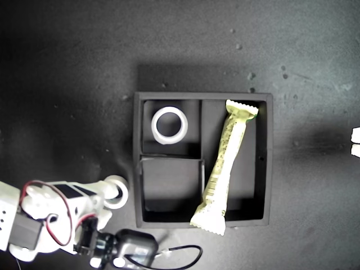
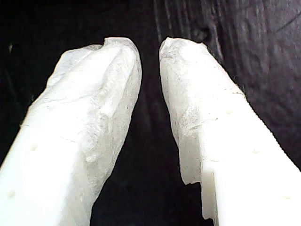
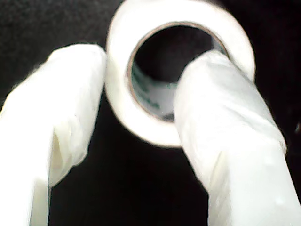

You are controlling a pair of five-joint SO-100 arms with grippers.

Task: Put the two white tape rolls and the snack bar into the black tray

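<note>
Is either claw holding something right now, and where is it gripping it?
My second gripper holds a white tape roll by its wall, one finger inside the hole. My first gripper holds nothing.

Bar (image 1: 224,167) (tilted) overhangs tray (image 1: 268,163).

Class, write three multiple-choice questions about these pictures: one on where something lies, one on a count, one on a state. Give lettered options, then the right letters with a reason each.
1. Where does the wide tape ring lie?
A. in a small compartment of the black tray
B. under the snack bar
C. on the table outside the tray

2. How many tape rolls are inside the tray?
A. none
B. one
C. two

3. What is my second claw doing?
A. hanging open and bare
B. gripping the snack bar
C. gripping the thick tape roll

Answers: A, the ring sits in a small walled section beside the snack bar. B, the other roll is outside the tray. C, one finger is through the hole, one outside.
</note>
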